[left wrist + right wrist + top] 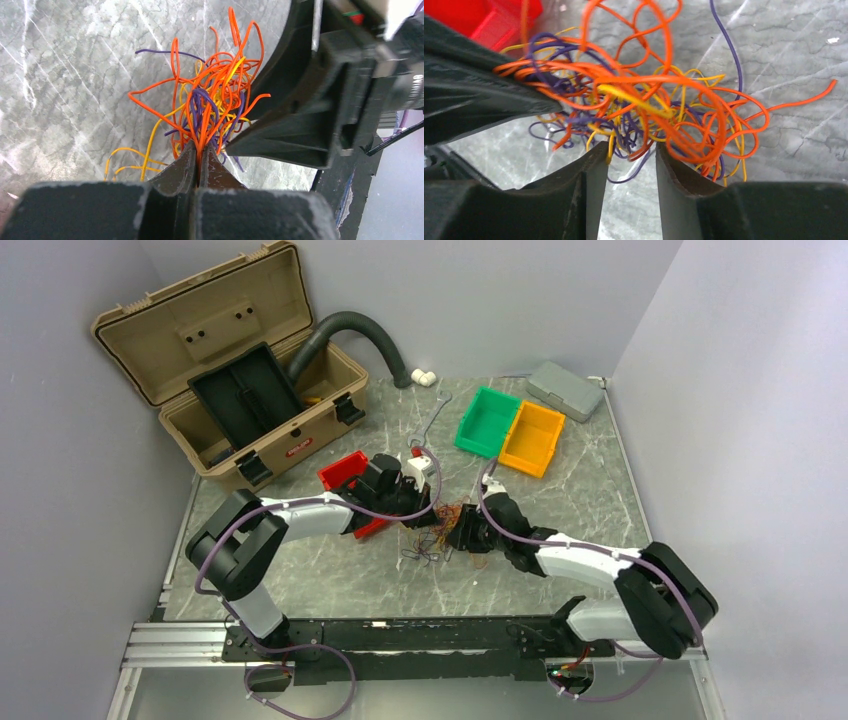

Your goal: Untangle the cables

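Cables [210,105], a small orange, yellow and purple tangle, are bunched at the middle of the grey marbled table [300,575], where both arms bend inward from the six o'clock edge and meet nose to nose. The left gripper [198,150] is pinched tight on a bundle of strands, while the right gripper [631,150] stands with jaws parted at the tangle's fringe, a few loops dipping between them. Pale walls [60,440] close in around the table; an open tan toolbox [230,370] sits at ten o'clock, its red label [299,448] too small to read, with a green bin [487,420] and an orange bin [533,438] at one o'clock.
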Controlling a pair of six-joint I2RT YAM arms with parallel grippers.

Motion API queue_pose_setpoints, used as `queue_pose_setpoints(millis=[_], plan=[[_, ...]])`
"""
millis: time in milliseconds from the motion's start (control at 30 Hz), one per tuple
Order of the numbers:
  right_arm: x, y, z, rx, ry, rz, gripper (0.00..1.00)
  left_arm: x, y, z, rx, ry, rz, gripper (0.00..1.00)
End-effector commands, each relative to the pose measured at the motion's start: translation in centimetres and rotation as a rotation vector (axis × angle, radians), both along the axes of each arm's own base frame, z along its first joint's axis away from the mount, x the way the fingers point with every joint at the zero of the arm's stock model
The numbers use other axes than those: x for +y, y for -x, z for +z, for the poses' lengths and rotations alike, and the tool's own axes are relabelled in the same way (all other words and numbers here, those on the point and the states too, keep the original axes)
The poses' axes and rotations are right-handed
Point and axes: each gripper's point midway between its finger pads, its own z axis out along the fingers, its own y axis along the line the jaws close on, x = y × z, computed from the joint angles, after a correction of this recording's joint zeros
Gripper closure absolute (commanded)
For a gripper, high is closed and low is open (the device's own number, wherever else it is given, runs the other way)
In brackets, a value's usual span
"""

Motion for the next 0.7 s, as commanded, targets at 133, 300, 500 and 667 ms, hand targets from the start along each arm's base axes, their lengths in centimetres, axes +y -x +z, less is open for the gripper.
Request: queue_pose_setpoints(millis=[133, 300, 500, 667], plan=[[-1.2, -2.6, -1.0, -0.01, 0.082, -0.157, 1.0, -0.2, -0.7, 1.8, -0.034, 0.049, 0.013, 1.0], [-9.0, -2.1, -1.4, 0.03, 0.332, -0.455, 1.0, 3.3, -3.1, 1.9, -0.043, 0.048, 0.201, 1.0], [-17.0, -0.7, 1.2, 0.055, 0.397, -0.781, 1.0, 4.8, -3.9, 2.0, -0.036, 0.071, 0.257, 1.0], [-22.3, -0.7, 4.3, -0.009, 0.282, -1.019, 1.0, 4.6, -3.8, 1.9, -0.027, 0.07, 0.248, 1.0]])
